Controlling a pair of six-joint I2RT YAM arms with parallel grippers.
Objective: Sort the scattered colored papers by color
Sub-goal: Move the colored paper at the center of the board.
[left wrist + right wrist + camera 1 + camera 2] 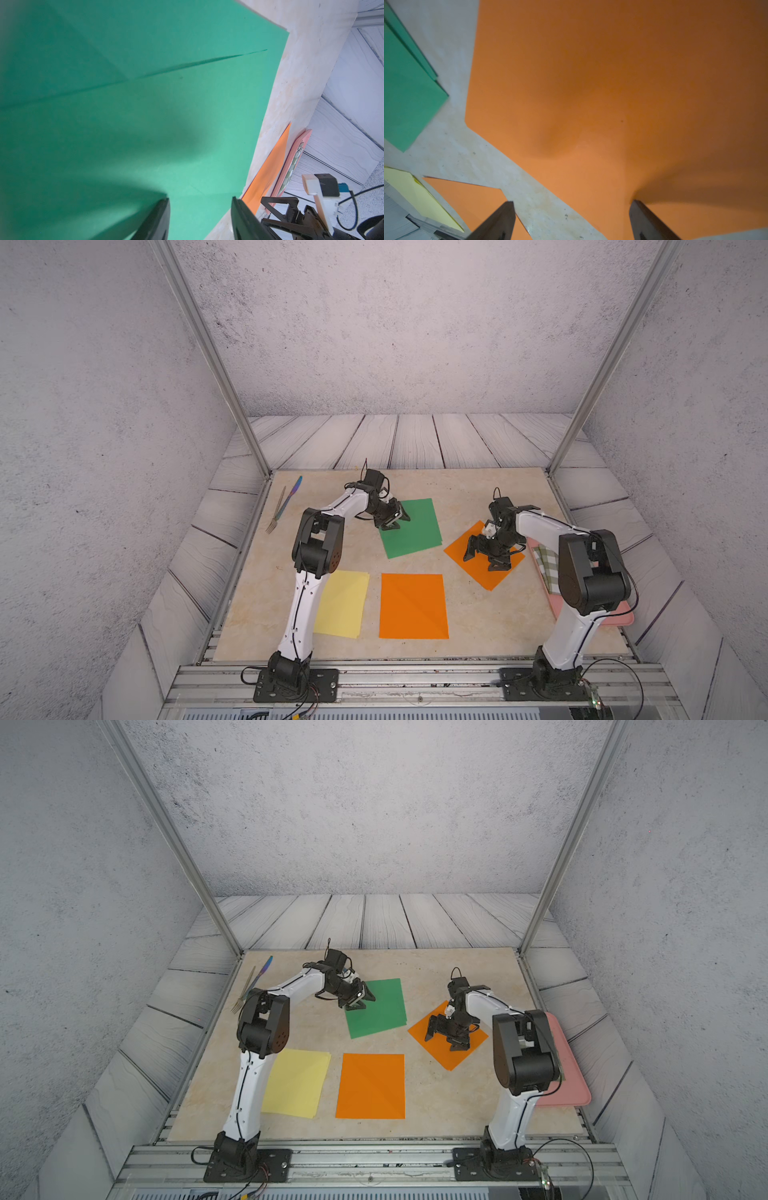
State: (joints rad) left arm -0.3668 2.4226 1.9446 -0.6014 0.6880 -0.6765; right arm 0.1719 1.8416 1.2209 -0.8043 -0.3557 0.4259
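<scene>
Green paper (415, 526) (380, 1009) lies at the middle back, with a second green edge showing under it. My left gripper (398, 523) (362, 1002) (200, 199) hovers open low over its left edge, with nothing between the fingers. A tilted orange paper (490, 578) (612, 83) lies to the right. My right gripper (481, 562) (441, 1042) (572, 202) stands wide open just above that sheet's near-left edge, one finger over the sheet and one beyond it. Another orange paper (413, 605) and a pale yellow paper (343, 603) lie flat at the front.
A pink tray (623, 616) holding a green-and-white checked cloth (546, 564) sits at the right edge, partly behind my right arm. A fork (276, 512) and a blue-handled knife (291, 495) lie at the far left. Metal posts stand at the back corners.
</scene>
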